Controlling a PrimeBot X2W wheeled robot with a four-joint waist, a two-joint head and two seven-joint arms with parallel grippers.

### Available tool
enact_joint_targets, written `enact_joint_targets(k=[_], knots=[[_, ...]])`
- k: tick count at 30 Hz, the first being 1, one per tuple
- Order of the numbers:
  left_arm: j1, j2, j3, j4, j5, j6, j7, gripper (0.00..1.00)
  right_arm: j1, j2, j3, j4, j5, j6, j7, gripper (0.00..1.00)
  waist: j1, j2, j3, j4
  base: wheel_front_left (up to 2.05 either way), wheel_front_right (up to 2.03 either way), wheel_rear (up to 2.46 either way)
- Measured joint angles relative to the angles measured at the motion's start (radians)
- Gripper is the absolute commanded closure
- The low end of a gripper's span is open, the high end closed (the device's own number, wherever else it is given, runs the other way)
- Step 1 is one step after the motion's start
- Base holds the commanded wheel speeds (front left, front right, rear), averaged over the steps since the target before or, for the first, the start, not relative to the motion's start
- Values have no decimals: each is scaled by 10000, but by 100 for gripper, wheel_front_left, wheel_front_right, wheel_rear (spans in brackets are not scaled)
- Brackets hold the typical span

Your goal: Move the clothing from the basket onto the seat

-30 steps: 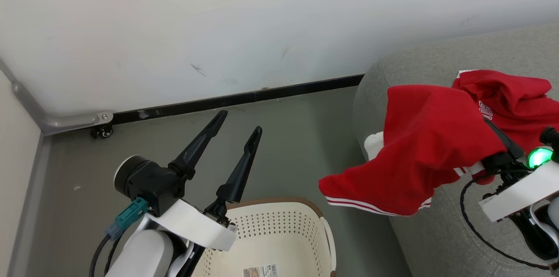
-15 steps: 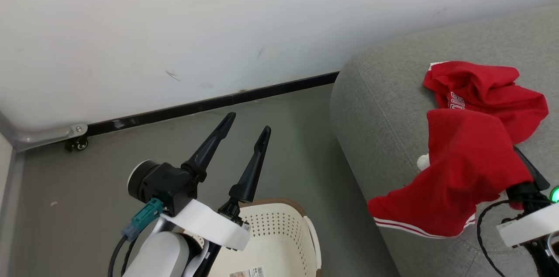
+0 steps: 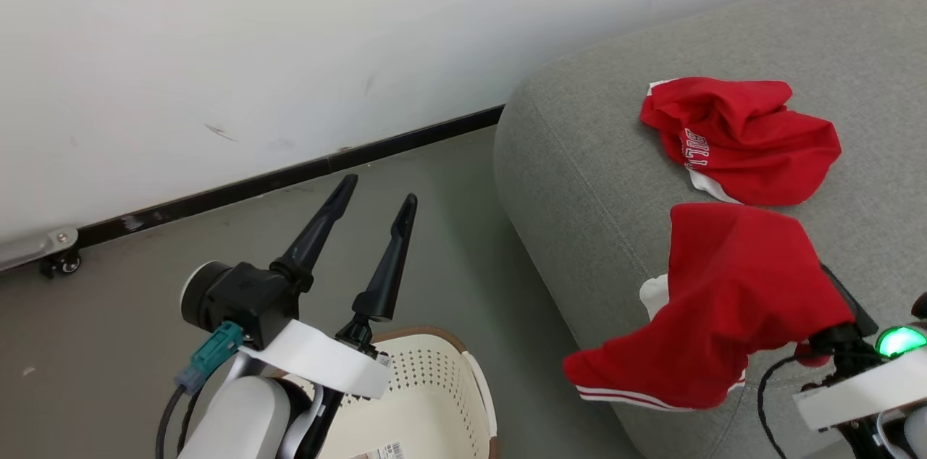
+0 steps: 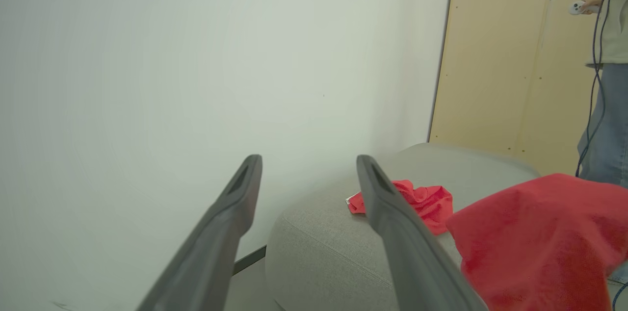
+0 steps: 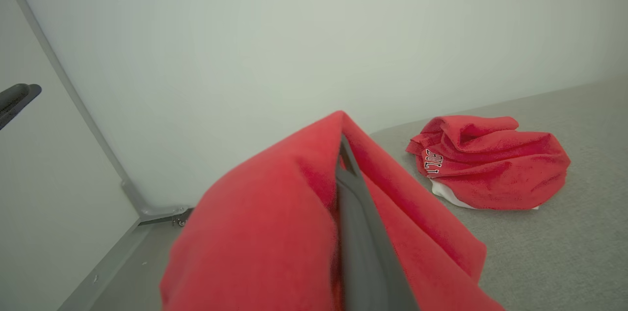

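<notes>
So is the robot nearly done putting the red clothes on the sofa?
Nearly. Done: one red garment with white lettering lies crumpled on the grey sofa. In hand: the second red garment hangs from the shut right claw over the sofa's edge, not set down yet. Left: lower it and let go. The part of the laundry basket in view looks empty, and the open left claw holds nothing.

The left gripper (image 3: 382, 190) has two long black tapering fingers (image 3: 319, 231) on a black block (image 3: 253, 300). Under it sit a white bracket (image 3: 319, 365), a teal connector (image 3: 217, 352) with a dark cable (image 3: 166, 408), and a pale grey forearm (image 3: 232, 419). The right wrist (image 3: 862, 386) shows a green light (image 3: 896, 341) and a thin black cable (image 3: 760, 390).
</notes>
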Motion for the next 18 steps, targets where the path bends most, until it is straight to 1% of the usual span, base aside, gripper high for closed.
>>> enact_joint_targets(k=[3, 10, 16, 18], knots=[[24, 86, 265, -102, 119, 136, 0, 0, -592, -150, -40, -65, -247, 0, 23, 100, 0, 0, 93, -216, 0, 0, 0], [392, 443, 984, -639, 364, 596, 0, 0, -2449, -656, -165, -278, -259, 0, 541, 100, 1, 0, 386, -598, 0, 0, 0], [686, 683, 1367, -1147, 573, 938, 0, 0, -4239, -1026, -424, 58, -213, 0, 1158, 100, 1, 0, 713, -760, 0, 0, 0], [774, 729, 1400, -1315, 635, 947, 0, 0, -4711, -1043, -479, 221, -161, 0, 1336, 100, 0, 0, 829, -778, 0, 0, 0]])
